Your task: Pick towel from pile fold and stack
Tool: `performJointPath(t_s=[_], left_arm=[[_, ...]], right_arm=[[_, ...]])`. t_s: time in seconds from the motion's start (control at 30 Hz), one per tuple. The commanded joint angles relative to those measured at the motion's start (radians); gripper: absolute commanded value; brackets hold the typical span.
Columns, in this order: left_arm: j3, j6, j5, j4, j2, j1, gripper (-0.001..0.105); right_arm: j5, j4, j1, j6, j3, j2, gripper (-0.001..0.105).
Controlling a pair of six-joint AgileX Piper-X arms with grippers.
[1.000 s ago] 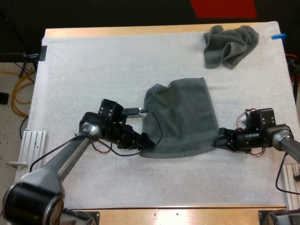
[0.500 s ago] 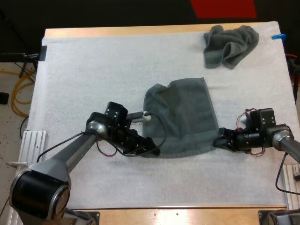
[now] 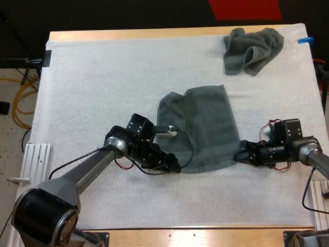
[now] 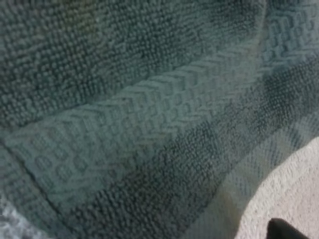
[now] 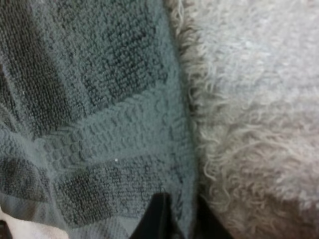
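A dark grey-green towel (image 3: pixel 200 128) lies spread on the middle of the white mat (image 3: pixel 103 77). My left gripper (image 3: pixel 175 165) is at its near left corner, open just above the towel. In the left wrist view the towel's woven border (image 4: pixel 149 114) hangs very close, with one black fingertip (image 4: pixel 284 230) beside it. At the near right corner my right gripper (image 3: pixel 239 154) is shut on the towel's hem (image 5: pixel 99 99), which runs between its fingers (image 5: pixel 159 216). A second towel (image 3: pixel 252 49) lies crumpled at the far right.
Bare white mat (image 5: pixel 259 99) surrounds the spread towel on all sides. The table's wooden edge (image 3: pixel 154 34) runs along the far side, just beyond the crumpled towel.
My left gripper has slid right along the towel's near edge. The right gripper and the crumpled towel have stayed in place.
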Motion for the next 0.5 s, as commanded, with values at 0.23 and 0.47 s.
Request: performJointPath(t_s=[0.23,0.47], left_arm=[[0.003,-0.004,-0.034,-0.044,0.007,-0.005,0.058],[0.003,-0.004,-0.034,-0.045,0.007,-0.005,0.04]], right_arm=[[0.025,0.016,-0.001,-0.018,0.008,-0.004,0.0],[0.025,0.016,-0.001,-0.018,0.008,-0.004,0.0]])
